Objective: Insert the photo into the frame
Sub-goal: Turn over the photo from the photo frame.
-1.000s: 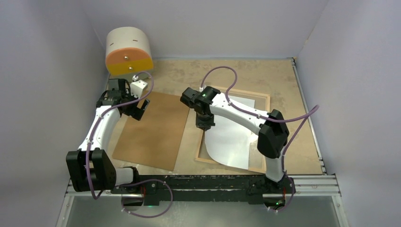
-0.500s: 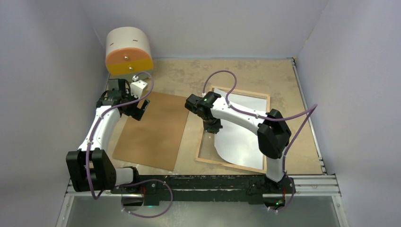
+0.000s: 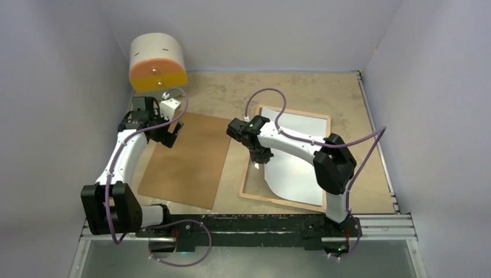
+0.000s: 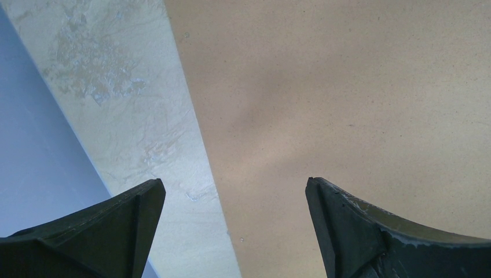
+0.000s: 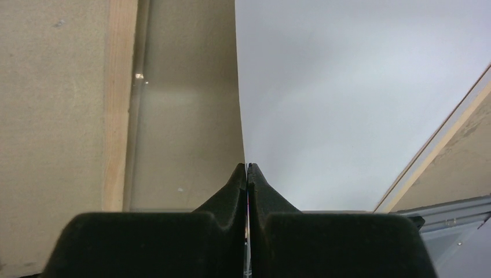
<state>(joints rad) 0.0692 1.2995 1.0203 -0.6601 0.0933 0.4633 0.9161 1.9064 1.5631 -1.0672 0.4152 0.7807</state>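
Note:
The frame (image 3: 272,200) lies flat at the right of the table, its light wooden rim (image 5: 118,104) up and its clear pane (image 5: 185,116) showing the table through it. The photo (image 3: 295,168) rests inside it with the white back (image 5: 359,104) up and its left edge curled upward. My right gripper (image 3: 258,160) is shut on that raised left edge (image 5: 248,169). My left gripper (image 3: 171,136) hangs open over the far left corner of the brown board (image 4: 347,87), with nothing between its fingers (image 4: 234,191).
The brown backing board (image 3: 188,159) lies left of the frame. A cream cylinder with an orange and yellow face (image 3: 157,61) stands at the back left. Grey walls close three sides. A metal rail (image 3: 260,223) runs along the near edge.
My right gripper has moved a little right and nearer with the photo's edge, and the photo's near left part has slid right inside the frame. The left arm has not moved.

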